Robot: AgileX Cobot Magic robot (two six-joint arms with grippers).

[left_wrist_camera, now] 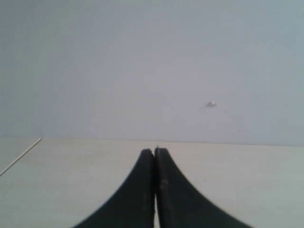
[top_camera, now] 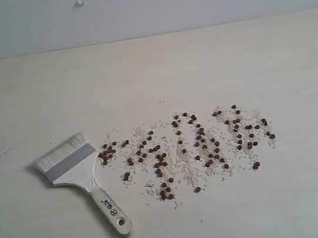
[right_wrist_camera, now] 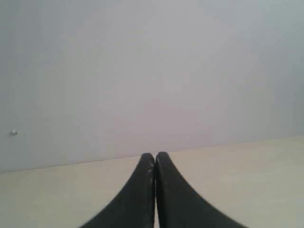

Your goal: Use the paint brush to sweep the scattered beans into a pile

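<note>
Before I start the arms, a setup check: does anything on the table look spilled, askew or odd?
Yes: the beans, mixed with whitish crumbs, lie spilled in a band across the table, not piled. The paint brush lies flat at its left end, unheld; left gripper and right gripper are shut.

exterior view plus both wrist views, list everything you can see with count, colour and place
paint brush: one; cream bristles, silver ferrule, light wooden handle; lying flat on the table just left of the beans, handle toward the near edge
beans: dozens; reddish-brown; scattered in a wide band across the middle of the table, no pile yet
whitish crumbs: many; off-white; mixed in among the beans
table: one; pale cream; fills most of the exterior view
wall: one; pale grey; behind the table
small white spot: one; white; on the wall, too small to identify
left gripper: one; black; shut, empty, above bare table
right gripper: one; black; shut, empty, above bare table
</note>
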